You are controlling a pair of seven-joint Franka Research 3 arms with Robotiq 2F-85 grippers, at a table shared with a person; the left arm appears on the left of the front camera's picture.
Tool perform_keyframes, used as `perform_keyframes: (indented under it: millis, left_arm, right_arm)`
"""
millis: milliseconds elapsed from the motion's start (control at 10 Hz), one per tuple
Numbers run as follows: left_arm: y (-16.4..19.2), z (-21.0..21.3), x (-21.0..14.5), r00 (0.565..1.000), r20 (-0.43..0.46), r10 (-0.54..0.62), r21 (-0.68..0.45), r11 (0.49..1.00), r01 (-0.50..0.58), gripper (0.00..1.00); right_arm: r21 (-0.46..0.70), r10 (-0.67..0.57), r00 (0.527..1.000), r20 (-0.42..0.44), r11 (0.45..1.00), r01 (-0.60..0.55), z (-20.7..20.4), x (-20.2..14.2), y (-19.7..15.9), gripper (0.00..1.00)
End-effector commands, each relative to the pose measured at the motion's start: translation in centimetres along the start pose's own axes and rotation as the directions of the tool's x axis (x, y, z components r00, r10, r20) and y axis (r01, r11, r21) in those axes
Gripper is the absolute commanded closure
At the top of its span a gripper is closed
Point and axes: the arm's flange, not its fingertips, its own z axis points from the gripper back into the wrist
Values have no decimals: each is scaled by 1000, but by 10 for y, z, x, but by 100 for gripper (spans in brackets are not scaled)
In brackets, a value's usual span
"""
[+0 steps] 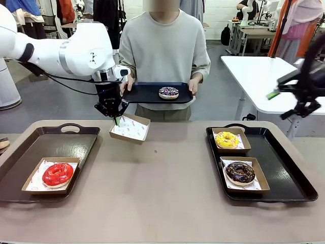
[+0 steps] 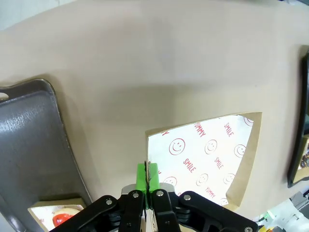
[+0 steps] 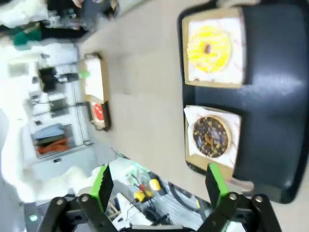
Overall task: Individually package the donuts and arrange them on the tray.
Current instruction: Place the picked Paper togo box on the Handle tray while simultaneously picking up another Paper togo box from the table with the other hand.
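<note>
My left gripper [image 1: 116, 118] is shut on the left rim of an empty cardboard box [image 1: 130, 128] lined with printed paper, at the table's far middle. In the left wrist view the green pads [image 2: 143, 178] pinch that box's [image 2: 207, 154] edge. Just behind it, the person holds a black tray [image 1: 147, 94] carrying the purple donut [image 1: 168, 92]. The red donut [image 1: 57, 174] lies boxed on the left tray [image 1: 30, 147]. The yellow donut [image 1: 227, 140] and chocolate donut [image 1: 240, 173] lie boxed on the right tray [image 1: 284, 168]. My right gripper [image 1: 287, 104] hangs open, high at the right; its wrist view shows the open gripper [image 3: 159, 186] off to the side of the yellow donut [image 3: 208, 48] and chocolate donut [image 3: 211, 137].
The person stands at the far edge, both hands on the black tray. The tabletop [image 1: 162, 188] between the two side trays is bare. A white table [image 1: 259, 76] stands behind at the right.
</note>
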Motion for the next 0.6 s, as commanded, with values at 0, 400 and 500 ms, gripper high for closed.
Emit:
perform_keyframes:
  millis: [0, 400, 500]
  left_arm:
    - [-15, 13, 5, 999, 26, 27, 9, 1000, -27, 100]
    - [-40, 30, 29, 997, 61, 44, 14, 999, -45, 100]
    - [-42, 27, 37, 997, 63, 54, 14, 998, -55, 100]
  right_arm:
    - [133, -36, 998, 47, 991, 29, 16, -27, -44, 0]
    - [257, -78, 983, 167, 966, 33, 45, -79, -104, 0]
    - [284, -88, 977, 196, 958, 29, 47, -85, -114, 0]
